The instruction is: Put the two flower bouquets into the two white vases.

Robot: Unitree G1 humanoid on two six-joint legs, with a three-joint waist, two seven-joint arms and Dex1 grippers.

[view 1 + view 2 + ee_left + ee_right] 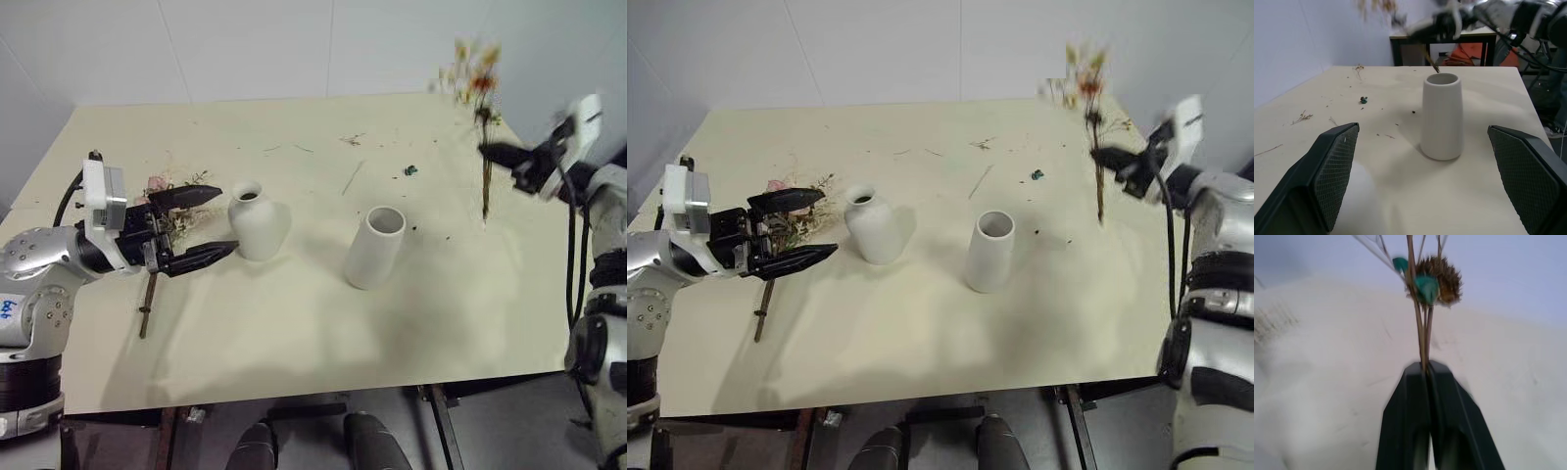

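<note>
My right gripper (490, 152) is shut on the stems of the slim yellow-orange bouquet (477, 83), held upright above the table's right side; the pinched stems (1423, 340) rise from its fingertips in the right wrist view. The larger pink bouquet (168, 211) lies on the table at the left, its stem (147, 308) pointing toward the near edge. Above it my left gripper (214, 221) stands open, fingertips close to the rounded narrow-necked white vase (257, 223). The cylinder white vase (375, 247) stands upright mid-table, also straight ahead between my left fingers (1332, 171).
Loose twigs and scraps (353, 140) and a small green bit (410, 171) lie on the cream table (323, 333) behind the vases. Beyond the table's right end a black-framed table with orange cloth or bags under it stands.
</note>
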